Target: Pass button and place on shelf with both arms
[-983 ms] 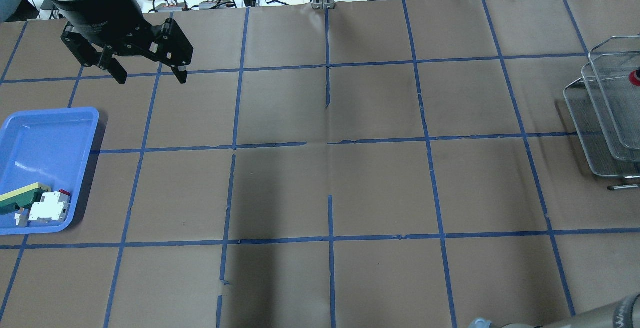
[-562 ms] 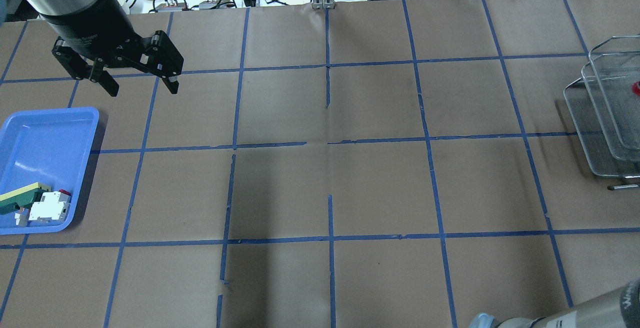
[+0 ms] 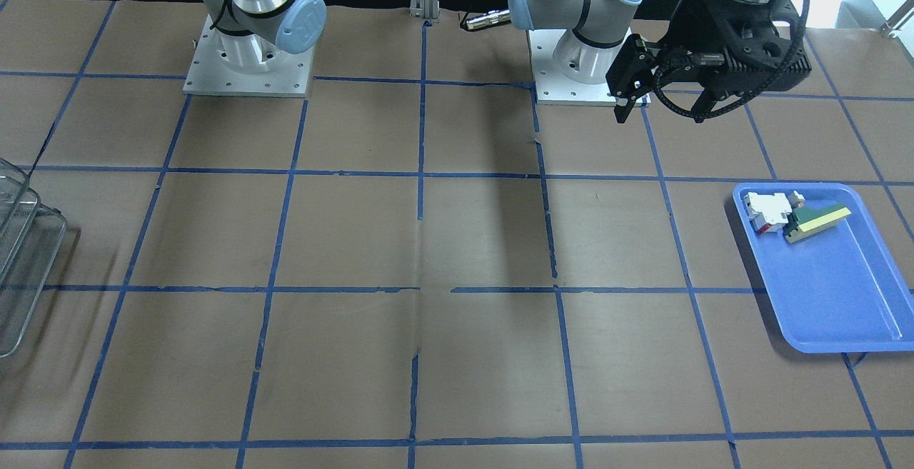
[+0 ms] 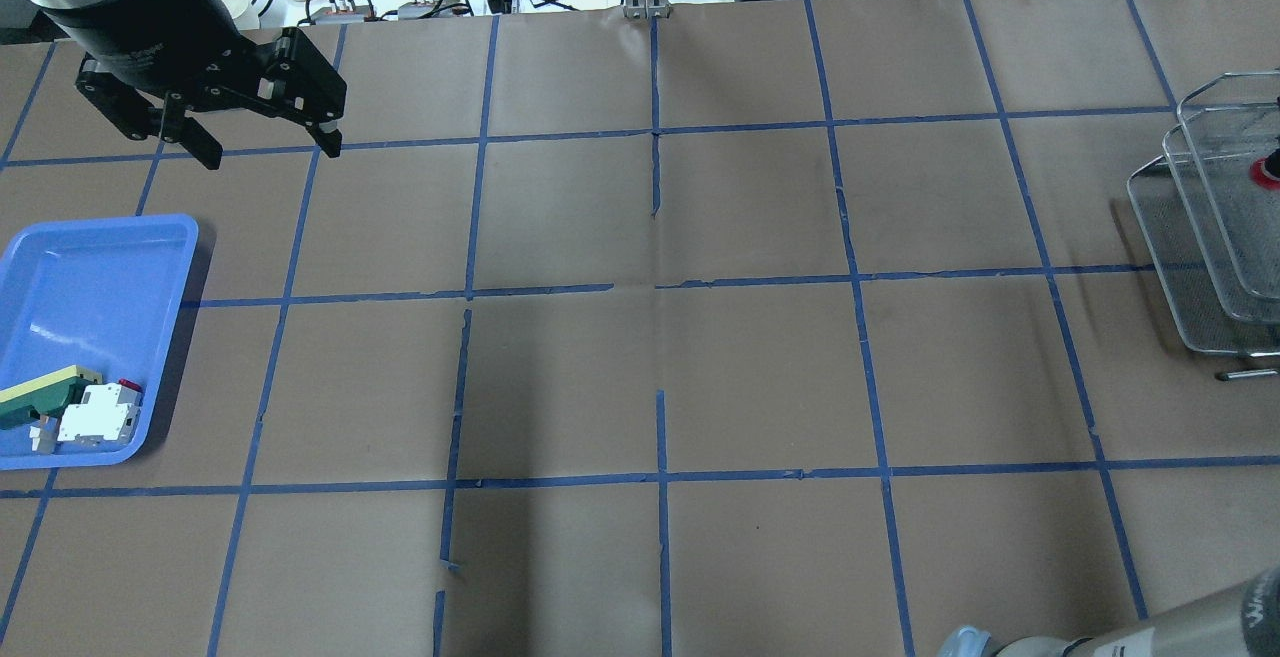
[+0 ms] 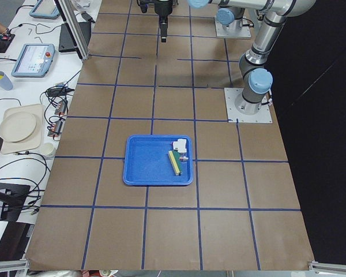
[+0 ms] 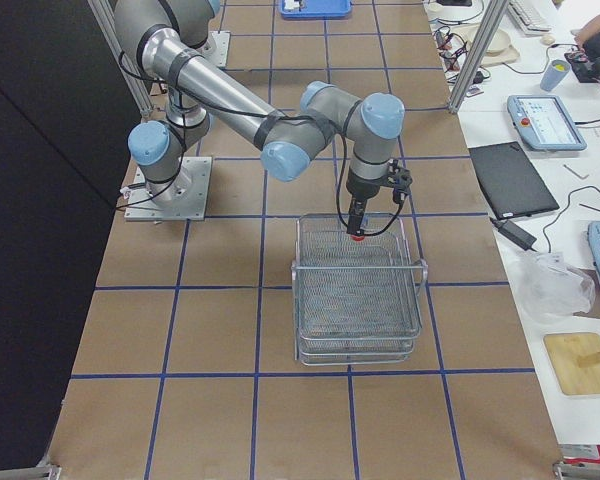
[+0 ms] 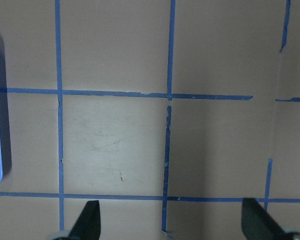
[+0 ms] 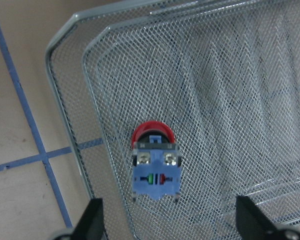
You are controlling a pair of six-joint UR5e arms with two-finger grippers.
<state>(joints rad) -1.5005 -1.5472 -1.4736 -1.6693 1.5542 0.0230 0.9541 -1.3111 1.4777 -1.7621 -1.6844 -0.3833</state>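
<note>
The button (image 8: 155, 167) stands on its red cap on the mesh of the shelf (image 8: 230, 75), clear-bluish block facing up. My right gripper (image 8: 171, 220) is open just above it, a finger on each side, not touching it. In the exterior right view the right gripper (image 6: 355, 222) hangs over the shelf's (image 6: 358, 300) near-robot end. In the overhead view only the red cap (image 4: 1268, 169) shows, on the shelf (image 4: 1210, 237) at the right edge. My left gripper (image 4: 270, 152) is open and empty above the left of the table, on the right in the front view (image 3: 660, 116).
A blue plastic tray (image 4: 90, 277) at the left edge holds a white-and-red switch block (image 4: 98, 415) and a green-and-yellow wedge block (image 4: 40, 395). The table is brown paper with a blue tape grid. Cables and devices lie beyond the far edge.
My left gripper has moved left and toward the far edge, still open and empty. The button's cap stays at about the same spot on the shelf.
</note>
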